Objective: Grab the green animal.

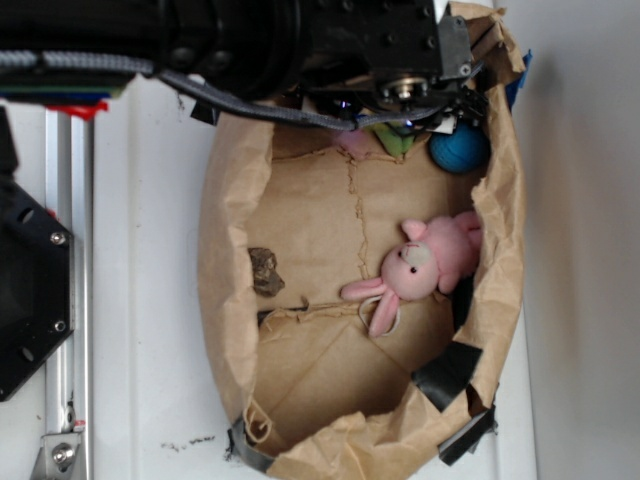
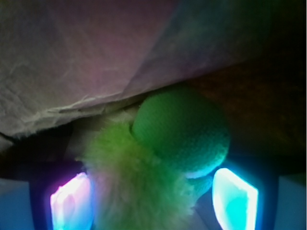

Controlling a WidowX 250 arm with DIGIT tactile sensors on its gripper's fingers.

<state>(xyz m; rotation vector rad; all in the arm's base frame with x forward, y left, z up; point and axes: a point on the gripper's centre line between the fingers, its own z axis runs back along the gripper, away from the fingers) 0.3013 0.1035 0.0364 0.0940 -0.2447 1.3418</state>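
Observation:
The green animal point(image 2: 144, 177) is a fuzzy lime plush with a rounded darker green foot point(image 2: 184, 127). It fills the wrist view and lies between my two glowing fingers point(image 2: 72, 201), against a crumpled paper wall. My gripper point(image 2: 153, 201) is open, with one finger on each side of the plush. The left one brushes the fur and a small gap shows at the right one. In the exterior view my gripper point(image 1: 405, 118) is at the top end of the paper bag, and only a sliver of the green animal point(image 1: 397, 138) shows beneath it.
A brown paper bag point(image 1: 225, 230) with raised crumpled walls holds everything. A blue-teal ball point(image 1: 459, 147) sits just right of my gripper. A pink plush bunny point(image 1: 425, 265) lies at the right wall and a small dark lump point(image 1: 265, 270) at the left. Black tape point(image 1: 447, 372) patches the bag.

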